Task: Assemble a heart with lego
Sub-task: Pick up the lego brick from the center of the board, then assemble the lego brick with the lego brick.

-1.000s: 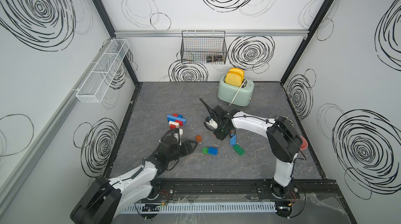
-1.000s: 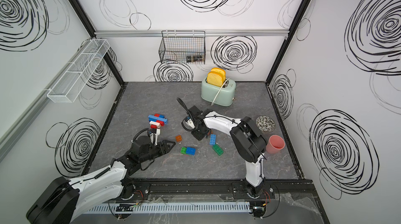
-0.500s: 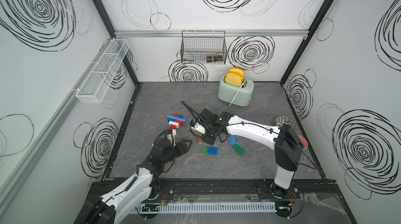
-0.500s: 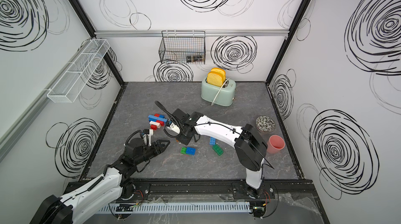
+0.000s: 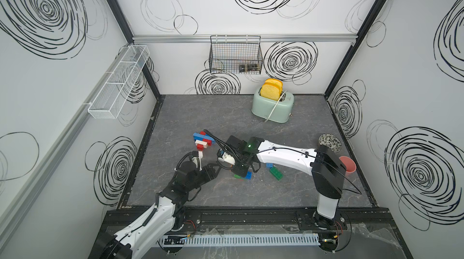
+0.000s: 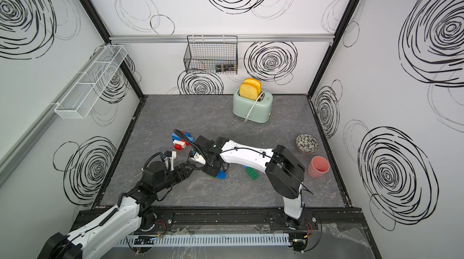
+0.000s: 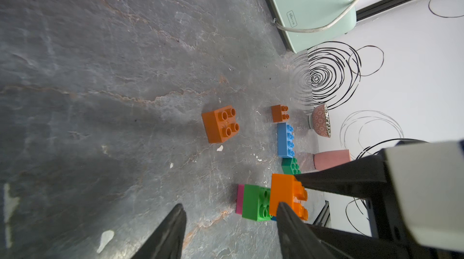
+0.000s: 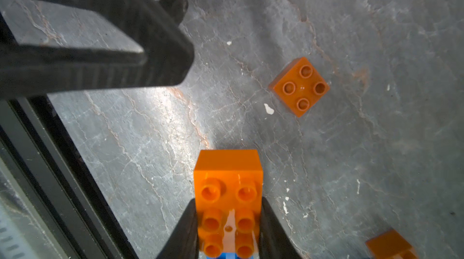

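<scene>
On the grey surface [image 5: 226,114], midway toward the front edge, an orange brick [image 8: 228,167] is pinched by the right gripper [image 8: 228,222] right by a green brick [image 7: 256,202], with the left gripper [image 7: 229,206] spread empty beside it. At such closeness the two could be knocked together and the brick twisted loose.

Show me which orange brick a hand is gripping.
The oblong orange brick, clamped in the right hand. The square orange brick and the third orange brick lie loose on the table.

Robot lab test cell, swirl-printed walls [image 5: 251,31], black frame posts [image 5: 115,6], base rail [image 5: 238,217]
</scene>
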Available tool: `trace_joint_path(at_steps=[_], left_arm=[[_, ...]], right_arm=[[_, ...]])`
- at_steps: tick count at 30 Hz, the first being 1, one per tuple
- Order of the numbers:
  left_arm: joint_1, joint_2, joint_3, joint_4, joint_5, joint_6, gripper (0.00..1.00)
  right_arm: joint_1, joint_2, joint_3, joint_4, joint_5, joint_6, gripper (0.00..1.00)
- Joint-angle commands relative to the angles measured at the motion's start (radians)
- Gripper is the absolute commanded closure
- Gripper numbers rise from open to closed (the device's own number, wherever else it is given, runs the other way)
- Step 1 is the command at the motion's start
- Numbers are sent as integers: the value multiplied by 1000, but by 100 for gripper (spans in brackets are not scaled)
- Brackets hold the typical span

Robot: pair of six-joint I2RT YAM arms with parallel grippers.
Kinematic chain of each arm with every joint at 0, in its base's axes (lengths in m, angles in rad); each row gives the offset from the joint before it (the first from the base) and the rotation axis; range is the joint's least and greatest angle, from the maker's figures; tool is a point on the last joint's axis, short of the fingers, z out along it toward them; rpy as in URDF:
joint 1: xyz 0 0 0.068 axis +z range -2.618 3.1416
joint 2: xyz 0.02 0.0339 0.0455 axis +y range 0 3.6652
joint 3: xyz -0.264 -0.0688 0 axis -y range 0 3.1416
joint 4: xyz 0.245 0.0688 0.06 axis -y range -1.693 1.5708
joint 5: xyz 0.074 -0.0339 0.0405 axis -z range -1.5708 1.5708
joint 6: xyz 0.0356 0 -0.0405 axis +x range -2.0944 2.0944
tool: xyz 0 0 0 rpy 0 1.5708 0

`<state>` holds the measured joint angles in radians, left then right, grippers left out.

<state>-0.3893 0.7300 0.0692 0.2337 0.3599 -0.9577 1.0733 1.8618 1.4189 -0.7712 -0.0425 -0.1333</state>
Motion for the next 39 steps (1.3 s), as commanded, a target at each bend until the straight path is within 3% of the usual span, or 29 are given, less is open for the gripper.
trace_joint_path(at_steps=[1, 16, 31, 39], left_arm=[[10, -9, -17, 28, 11, -12, 38], [10, -15, -28, 30, 10, -18, 38], [9, -10, -23, 25, 4, -14, 38], [9, -14, -12, 2, 1, -8, 38]], right_arm=[[2, 15, -10, -21, -18, 8, 69], [5, 36, -42, -17, -16, 29, 69], [40, 29, -118, -16, 75, 10, 70], [10, 46, -170, -16, -47, 20, 71]])
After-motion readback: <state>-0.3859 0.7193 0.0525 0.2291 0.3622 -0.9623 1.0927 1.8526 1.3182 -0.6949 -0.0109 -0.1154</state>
